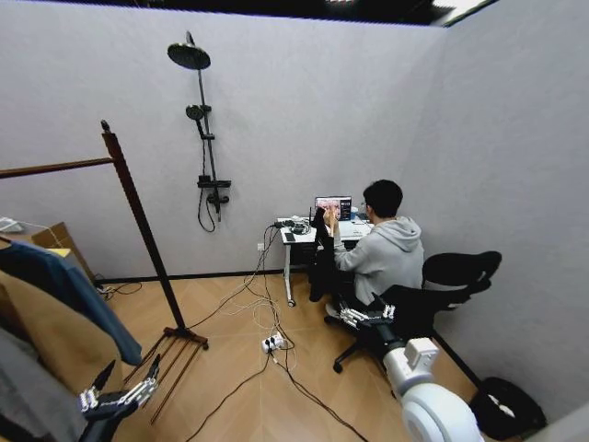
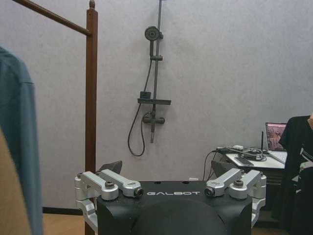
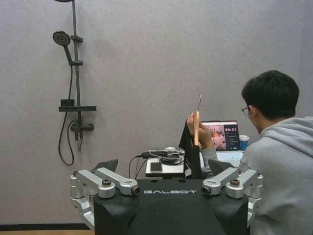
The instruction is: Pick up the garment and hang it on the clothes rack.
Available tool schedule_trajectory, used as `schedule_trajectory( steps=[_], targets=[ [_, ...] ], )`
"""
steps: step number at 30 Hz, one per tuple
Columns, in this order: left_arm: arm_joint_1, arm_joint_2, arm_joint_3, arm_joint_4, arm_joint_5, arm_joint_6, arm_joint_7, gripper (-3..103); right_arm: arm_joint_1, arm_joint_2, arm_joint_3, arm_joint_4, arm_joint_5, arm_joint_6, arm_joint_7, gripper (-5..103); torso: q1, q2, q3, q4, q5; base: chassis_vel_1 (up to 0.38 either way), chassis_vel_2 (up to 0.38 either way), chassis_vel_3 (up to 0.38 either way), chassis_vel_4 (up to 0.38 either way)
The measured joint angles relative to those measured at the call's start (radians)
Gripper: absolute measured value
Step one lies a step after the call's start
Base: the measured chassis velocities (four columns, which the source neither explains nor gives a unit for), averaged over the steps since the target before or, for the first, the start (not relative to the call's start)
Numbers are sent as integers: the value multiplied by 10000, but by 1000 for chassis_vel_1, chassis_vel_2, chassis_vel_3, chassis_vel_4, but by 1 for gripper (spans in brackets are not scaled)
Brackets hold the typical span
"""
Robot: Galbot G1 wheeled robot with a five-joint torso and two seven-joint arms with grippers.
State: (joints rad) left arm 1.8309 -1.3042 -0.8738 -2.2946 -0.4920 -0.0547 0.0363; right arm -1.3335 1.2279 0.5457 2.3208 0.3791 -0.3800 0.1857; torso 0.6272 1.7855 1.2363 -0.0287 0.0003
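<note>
The garment (image 1: 322,265) is black and hangs on a light wooden hanger (image 3: 196,128) with a metal hook; a seated person's hand holds it up by the small desk (image 1: 299,236). In the left wrist view the garment (image 2: 297,166) shows at the edge. The clothes rack (image 1: 140,219) is dark reddish-brown wood and stands at the left, its top rail (image 2: 51,16) running off the view. My left gripper (image 1: 129,372) is held level and open, well above the rack's foot, its jaws empty (image 2: 166,169). My right gripper (image 1: 354,316) is open and empty (image 3: 163,166), facing the person and the garment from some way off.
A dark blue coat (image 1: 64,285) and a tan coat (image 1: 41,341) hang at the rack's left. Cables and a power strip (image 1: 271,343) lie on the wooden floor. An office chair (image 1: 442,295), a wall shower fixture (image 1: 204,129) and a black round object (image 1: 504,405) stand around.
</note>
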Motion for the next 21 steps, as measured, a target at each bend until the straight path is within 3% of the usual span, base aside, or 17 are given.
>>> schedule_trajectory(
  steps=[12,13,16,21],
  targets=[
    [-2,0,0,1,0,0,-2,100,224,24,-70,-172,-46,11,-11,100,-2,1,-2,-4,-10,-355,366,376,-367],
    [-1,0,0,0,0,0,-2,100,286,16,-50,-232,-50,13,-7,100,0,0,0,3,3,-330,340,333,-349],
    [-3,0,1,0,0,0,0,100,464,-54,57,-403,-50,18,18,100,6,-3,1,-3,-12,-288,317,255,-298],
    [-2,0,1,0,0,0,1,100,1145,-454,235,-1185,188,117,22,100,12,-5,3,1,-1,-162,194,124,-140]
  ],
)
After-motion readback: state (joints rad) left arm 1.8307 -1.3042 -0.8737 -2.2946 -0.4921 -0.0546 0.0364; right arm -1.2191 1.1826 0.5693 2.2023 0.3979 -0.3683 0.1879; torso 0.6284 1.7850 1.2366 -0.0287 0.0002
